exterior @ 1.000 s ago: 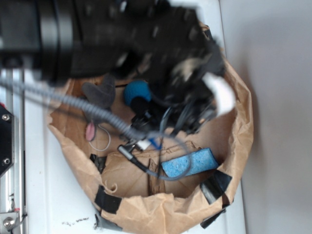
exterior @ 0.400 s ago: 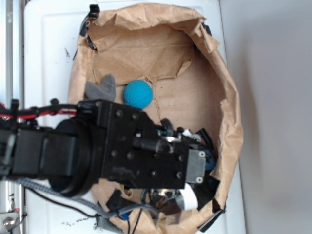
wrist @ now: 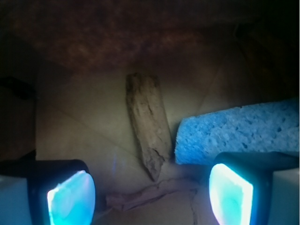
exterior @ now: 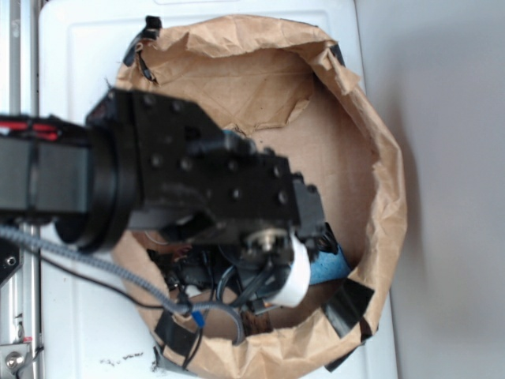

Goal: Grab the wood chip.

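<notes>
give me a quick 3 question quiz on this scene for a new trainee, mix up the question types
1. True or false: in the wrist view the gripper has already closed on the wood chip.
2. Multiple choice: what lies just right of the wood chip in the wrist view? A) a red cup B) the blue sponge C) a metal spoon
3. Short answer: what do the objects rest inside, as the exterior view shows?

Key
1. False. The glowing pads stand apart on either side, nearer the camera than the chip, which lies free between them.
2. B
3. A brown paper bag with its rim rolled down.
</notes>
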`<move>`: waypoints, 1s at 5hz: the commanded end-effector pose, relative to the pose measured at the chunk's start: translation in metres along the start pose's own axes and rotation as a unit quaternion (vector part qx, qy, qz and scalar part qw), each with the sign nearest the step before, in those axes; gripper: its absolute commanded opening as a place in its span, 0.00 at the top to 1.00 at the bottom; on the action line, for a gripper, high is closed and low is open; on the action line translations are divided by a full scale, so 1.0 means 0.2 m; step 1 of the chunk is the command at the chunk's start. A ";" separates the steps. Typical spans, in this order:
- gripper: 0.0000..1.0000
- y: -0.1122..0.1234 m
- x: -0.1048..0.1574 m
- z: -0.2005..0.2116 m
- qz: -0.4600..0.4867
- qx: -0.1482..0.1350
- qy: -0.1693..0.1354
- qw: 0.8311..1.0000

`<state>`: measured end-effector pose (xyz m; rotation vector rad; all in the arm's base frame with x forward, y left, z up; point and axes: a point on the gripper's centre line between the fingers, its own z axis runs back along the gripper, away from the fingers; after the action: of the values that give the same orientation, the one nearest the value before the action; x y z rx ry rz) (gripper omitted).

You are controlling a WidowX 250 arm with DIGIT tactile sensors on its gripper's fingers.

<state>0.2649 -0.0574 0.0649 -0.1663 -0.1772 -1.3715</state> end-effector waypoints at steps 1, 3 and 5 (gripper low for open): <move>0.00 0.04 0.03 0.01 -0.090 -0.015 -0.055 0.994; 0.00 0.01 0.13 -0.08 -0.110 0.002 -0.037 0.993; 0.00 -0.04 0.15 -0.18 -0.149 0.001 -0.017 0.989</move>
<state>0.2669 -0.0907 0.0312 -0.1786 -0.2133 -1.6514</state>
